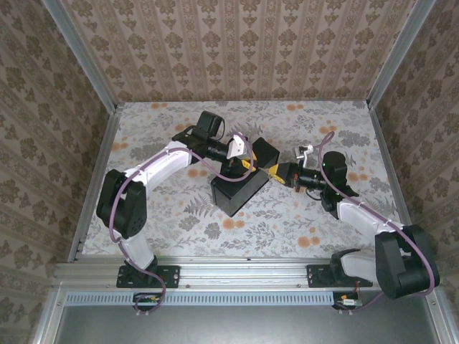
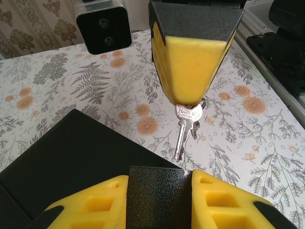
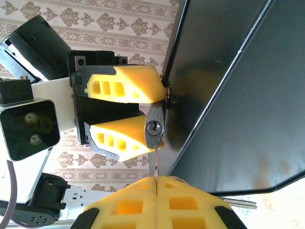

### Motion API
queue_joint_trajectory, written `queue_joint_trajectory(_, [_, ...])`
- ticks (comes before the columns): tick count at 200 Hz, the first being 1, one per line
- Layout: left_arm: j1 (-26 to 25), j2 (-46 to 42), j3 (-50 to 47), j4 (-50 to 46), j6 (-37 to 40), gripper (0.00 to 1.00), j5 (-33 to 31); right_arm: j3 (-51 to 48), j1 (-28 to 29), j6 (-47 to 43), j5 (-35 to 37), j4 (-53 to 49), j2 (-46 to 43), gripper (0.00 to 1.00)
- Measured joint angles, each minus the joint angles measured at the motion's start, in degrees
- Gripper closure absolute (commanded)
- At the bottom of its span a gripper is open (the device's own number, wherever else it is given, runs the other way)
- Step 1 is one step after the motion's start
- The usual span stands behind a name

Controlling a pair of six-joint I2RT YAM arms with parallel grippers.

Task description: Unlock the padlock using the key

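Observation:
The black speckled padlock (image 2: pixel 159 198) sits between the yellow fingers (image 2: pixel 90 205) of my left gripper (image 2: pixel 159 177), which is shut on it. Its keyhole (image 3: pixel 153 127) faces my right gripper (image 3: pixel 156 180). That gripper is shut on the head of a silver key (image 2: pixel 182 131), whose blade (image 3: pixel 156 162) points at the padlock. The key tip stands just short of the keyhole face. A second key (image 2: pixel 196 128) hangs from the same ring. In the top view the left gripper (image 1: pixel 247 163) and right gripper (image 1: pixel 271 170) meet above the middle of the table.
A black box (image 1: pixel 240 190) lies on the floral table (image 1: pixel 179 215) directly under and beside both grippers; its dark side (image 3: pixel 228 95) is close on the right in the right wrist view. Patterned walls (image 1: pixel 237 50) enclose the table.

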Motion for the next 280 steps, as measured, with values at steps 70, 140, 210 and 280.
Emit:
queue_joint_trajectory(70, [0.00,0.00,0.00,0.00,-0.02,0.76,0.00,0.87,0.00,0.00,0.02,0.66,1.07,1.00])
queue_joint_trajectory(140, [0.00,0.00,0.00,0.02,-0.02,0.76,0.00,1.64,0.22,-0.02,0.02,0.63,1.77,1.00])
queue_joint_trajectory(210, [0.04,0.00,0.00,0.02,-0.22,0.76,0.02,2.05,0.52,-0.04,0.07,0.63,2.93,1.00])
queue_joint_trajectory(280, [0.02,0.00,0.00,-0.04,-0.17,0.76,-0.04,2.27,1.14,-0.02,0.24,1.18,3.43,1.00])
